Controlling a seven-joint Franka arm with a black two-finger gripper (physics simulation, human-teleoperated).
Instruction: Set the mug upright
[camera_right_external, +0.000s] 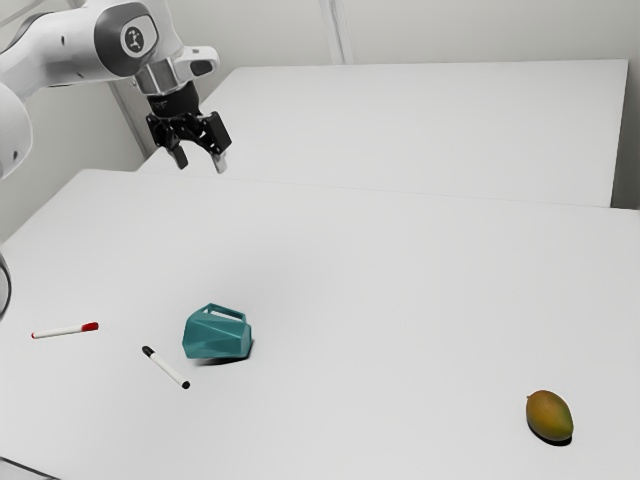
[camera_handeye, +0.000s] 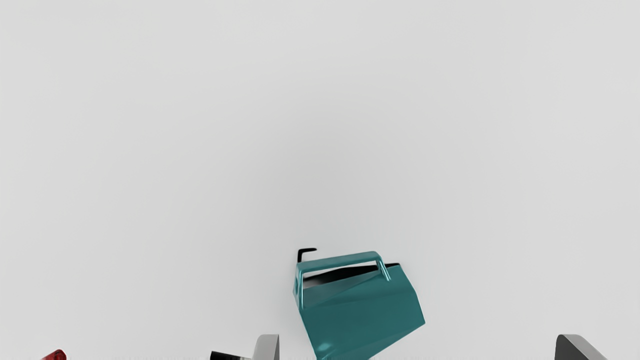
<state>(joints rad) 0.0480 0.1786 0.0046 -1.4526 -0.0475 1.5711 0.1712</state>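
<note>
A teal faceted mug (camera_right_external: 217, 335) lies on its side on the white table, its handle on the upper side. High above the table, toward the arm's side, the black gripper (camera_right_external: 201, 164) hangs well away from the mug. In the wrist view the mug (camera_handeye: 360, 305) appears beyond and between the fingertips, and the gripper (camera_handeye: 417, 347) stands open with its fingers wide apart, touching nothing. The lower part of the mug runs out of that view.
On the white table (camera_right_external: 380, 300), a black-capped marker (camera_right_external: 166, 368) lies close to the mug and a red-capped marker (camera_right_external: 65, 331) farther to the exterior view's left. A mango (camera_right_external: 549, 415) rests at the exterior view's right. Another white surface (camera_right_external: 420, 125) stands behind.
</note>
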